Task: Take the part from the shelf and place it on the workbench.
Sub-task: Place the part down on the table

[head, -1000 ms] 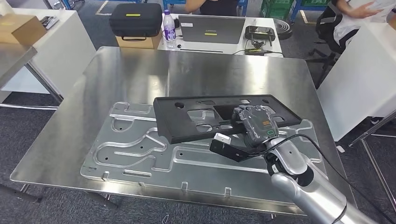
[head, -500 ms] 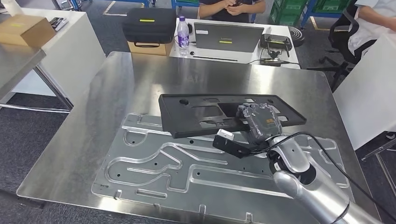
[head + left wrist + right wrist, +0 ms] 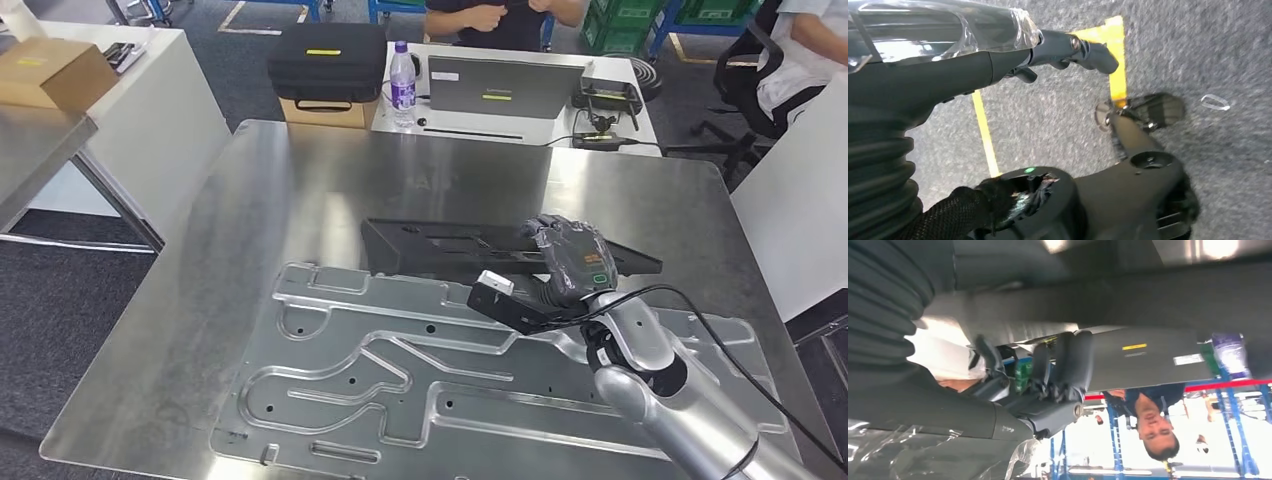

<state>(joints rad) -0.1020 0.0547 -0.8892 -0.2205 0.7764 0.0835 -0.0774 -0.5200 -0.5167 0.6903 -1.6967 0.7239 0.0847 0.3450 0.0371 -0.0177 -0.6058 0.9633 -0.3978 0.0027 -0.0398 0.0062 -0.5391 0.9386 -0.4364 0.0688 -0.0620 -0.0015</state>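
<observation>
From the head view, the right robot hand is letting go of the long black part at its right portion, over the middle of the steel bench. The part runs left to right, its flat face tilted away, just above the far edge of a large embossed metal plate lying on the near half of the bench. Whether the part touches the plate cannot be told. Beyond the bench stands a white table carrying a black case, a bottle and a laptop; a person sits behind it. A cardboard box rests far left.

In the left wrist view, the left robot hand hangs above grey carpet marked with yellow tape; its fingers hold nothing and look loosely extended.

In the right wrist view, the right robot hand's dark fingers are opening beside the edge of the black part.
</observation>
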